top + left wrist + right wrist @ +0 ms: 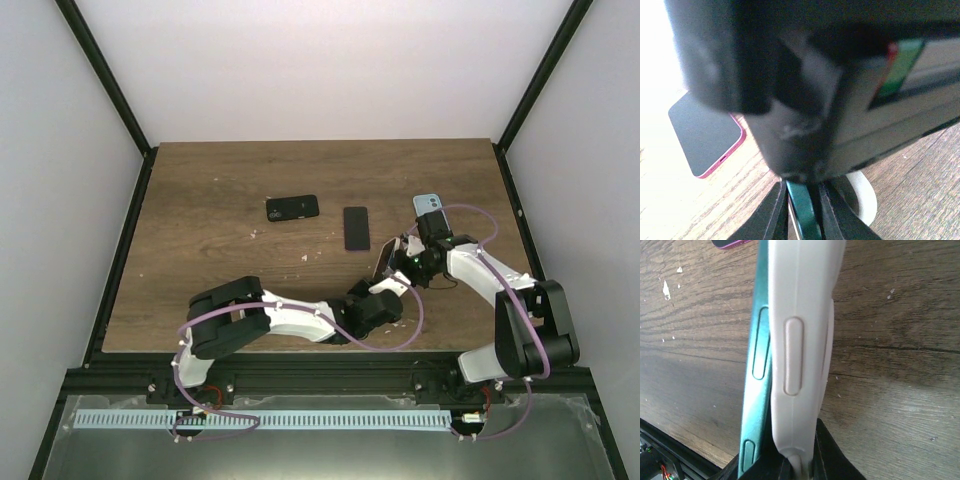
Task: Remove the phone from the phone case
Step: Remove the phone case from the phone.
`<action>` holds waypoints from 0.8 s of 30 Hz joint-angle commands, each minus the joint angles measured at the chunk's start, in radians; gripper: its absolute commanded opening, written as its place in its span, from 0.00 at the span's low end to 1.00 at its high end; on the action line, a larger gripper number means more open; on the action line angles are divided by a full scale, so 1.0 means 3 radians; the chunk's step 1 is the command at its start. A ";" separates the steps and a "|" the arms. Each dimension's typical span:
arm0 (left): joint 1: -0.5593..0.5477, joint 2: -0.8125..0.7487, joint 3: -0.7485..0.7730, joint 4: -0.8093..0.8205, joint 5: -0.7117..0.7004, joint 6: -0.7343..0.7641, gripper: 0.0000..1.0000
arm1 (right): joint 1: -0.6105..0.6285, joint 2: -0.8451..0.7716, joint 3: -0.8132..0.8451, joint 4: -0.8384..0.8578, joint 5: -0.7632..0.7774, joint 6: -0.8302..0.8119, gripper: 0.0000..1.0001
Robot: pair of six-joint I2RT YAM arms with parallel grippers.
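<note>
Top external view: left gripper (384, 268) and right gripper (411, 261) meet over the counter (200, 260). Left wrist view: its jaws pinch the teal phone (803, 216) by one edge. Right wrist view: the right jaws clamp the white phone case (801, 315), phone half-sprung along one side; separation appears midway, and the next move likely needs a steady pull apart.
</note>
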 commanded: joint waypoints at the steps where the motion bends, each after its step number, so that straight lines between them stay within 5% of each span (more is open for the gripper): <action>1: 0.0063 -0.0076 -0.0118 0.0148 -0.0148 0.0046 0.15 | 0.0039 -0.0131 0.0035 -0.0203 -0.0391 -0.0058 0.01; 12: 0.0064 -0.0139 -0.0164 0.0192 -0.0145 0.0031 0.00 | 0.0042 -0.0139 0.0028 -0.0172 -0.0350 -0.0066 0.01; 24: 0.0068 -0.0268 -0.0269 0.0236 -0.0094 -0.0147 0.00 | 0.0039 -0.0169 0.0028 -0.0126 -0.0157 -0.0093 0.01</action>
